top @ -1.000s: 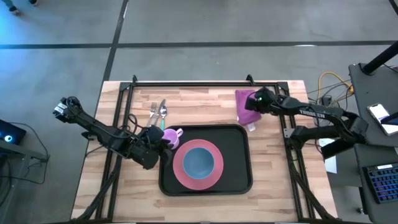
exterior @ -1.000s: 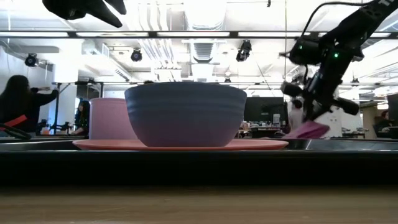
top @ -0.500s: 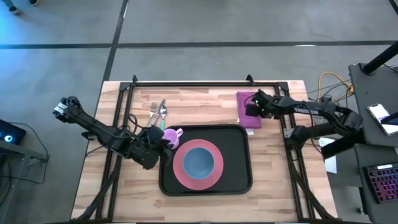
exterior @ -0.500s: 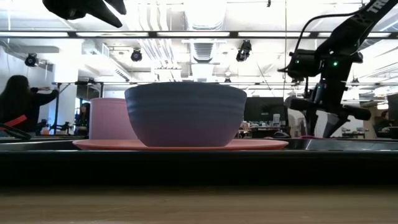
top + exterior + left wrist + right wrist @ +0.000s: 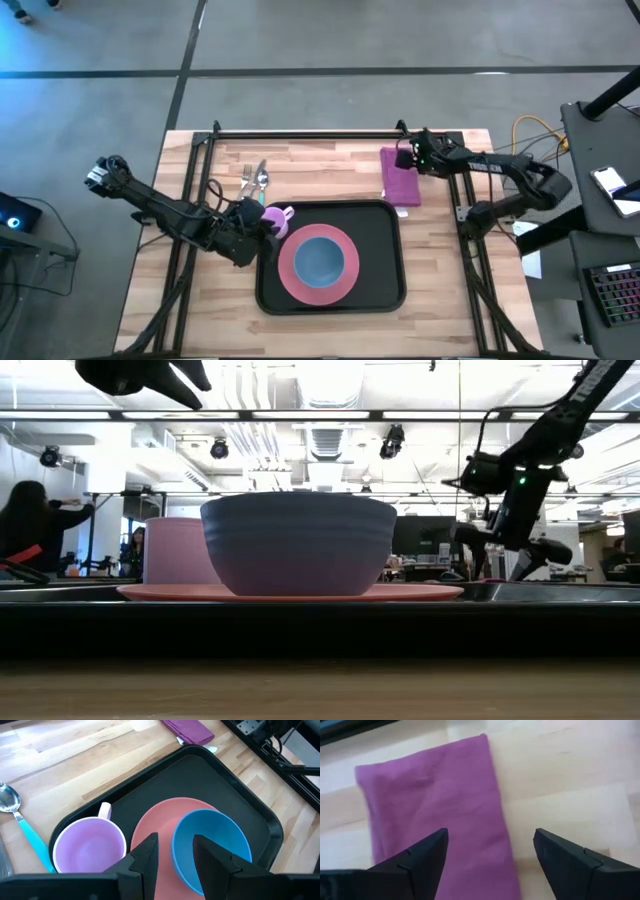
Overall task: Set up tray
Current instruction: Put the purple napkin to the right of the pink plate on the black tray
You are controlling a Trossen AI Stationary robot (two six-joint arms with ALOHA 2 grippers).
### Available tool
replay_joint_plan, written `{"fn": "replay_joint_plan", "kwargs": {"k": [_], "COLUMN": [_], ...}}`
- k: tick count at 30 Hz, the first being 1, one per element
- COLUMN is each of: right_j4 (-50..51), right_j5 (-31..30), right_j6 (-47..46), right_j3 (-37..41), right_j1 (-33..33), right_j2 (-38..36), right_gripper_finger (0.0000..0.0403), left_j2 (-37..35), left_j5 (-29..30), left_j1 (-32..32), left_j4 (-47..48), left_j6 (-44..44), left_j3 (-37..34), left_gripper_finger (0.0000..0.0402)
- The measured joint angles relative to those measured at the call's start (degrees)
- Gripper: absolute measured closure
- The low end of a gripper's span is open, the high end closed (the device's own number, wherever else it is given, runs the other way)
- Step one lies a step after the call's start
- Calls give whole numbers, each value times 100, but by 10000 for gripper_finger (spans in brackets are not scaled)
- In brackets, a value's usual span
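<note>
I am looking down on the wooden worktop, where the black tray is lying near the front edge, roughly centred between the two side edges. A pink plate is resting inside the tray toward its left half, and a blue bowl is sitting on the middle of that plate. A lilac cup is standing upright in the tray's back left corner, just beside the plate.

My right hand is hovering above the back right part of the worktop, its fingers spread wide and gripping nothing. Directly under it a purple cloth is lying flat on the wood, just beyond the tray's back right corner, and in the right wrist view the cloth is showing between the two parted fingers without touching either.

My left hand is hanging over the tray's left rim, close to the cup. Its fingers are standing partly apart and I am seeing nothing between them.

A spoon with a teal handle and a fork are lying side by side on the worktop behind the tray's back left corner, clear of its rim.
</note>
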State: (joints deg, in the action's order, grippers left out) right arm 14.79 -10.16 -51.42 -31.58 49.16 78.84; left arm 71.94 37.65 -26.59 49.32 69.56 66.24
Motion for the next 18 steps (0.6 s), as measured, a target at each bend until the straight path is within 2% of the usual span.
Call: {"fn": "replay_joint_plan", "kwargs": {"k": [6,18], "right_j4": [72,1300], "right_j5": [-133,-29], "right_j6": [-119,-300], "right_j3": [-325,-1316], "right_j1": [-18,-101], "right_j2": [553,1532], "right_gripper_finger": [128,170], "left_j2": [0,0], "left_j5": [-14,-20], "left_j1": [40,158], "left_j4": [0,41], "left_j6": [0,0], "left_j3": [0,0], "left_gripper_finger": [299,299]}}
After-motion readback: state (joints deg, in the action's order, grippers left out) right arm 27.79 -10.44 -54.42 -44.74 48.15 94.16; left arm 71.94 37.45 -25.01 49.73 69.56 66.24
